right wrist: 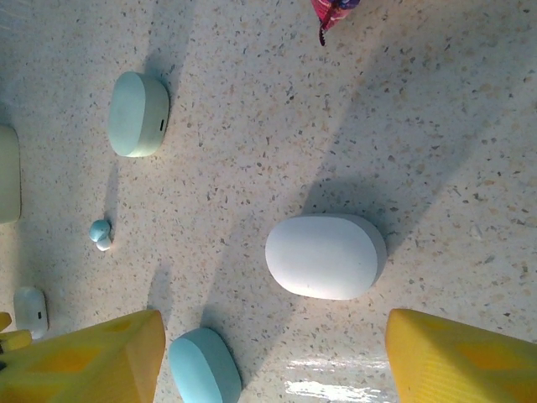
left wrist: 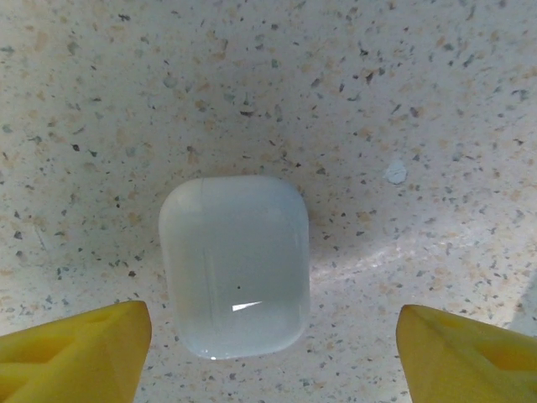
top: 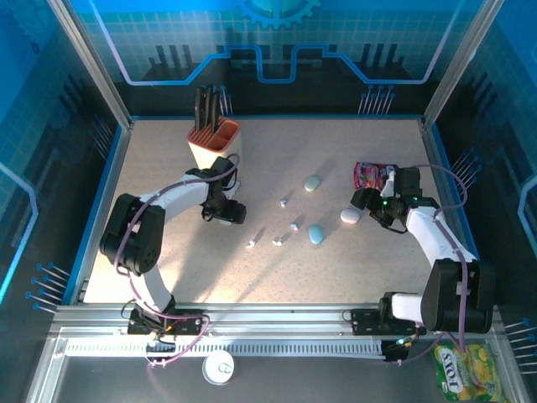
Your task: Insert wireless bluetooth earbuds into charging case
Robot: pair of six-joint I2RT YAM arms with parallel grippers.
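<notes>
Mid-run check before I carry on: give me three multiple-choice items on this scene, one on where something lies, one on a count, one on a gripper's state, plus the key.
1. The white square case lies:
A) inside the tool holder
B) on the table, between the fingers of the left gripper
C) on top of the snack packet

2. How many light blue cases are on the table?
A) one
B) two
C) four

3. The right gripper is:
A) shut on an earbud
B) shut on a blue case
C) open, with the white oval case lying untouched

Key:
1 B: the left wrist view has a yellow finger on each side of the case.
2 A: the top view shows only one; the similar case farther back is pale green.
3 C: its fingers stand wide apart, clear of the case.
</notes>
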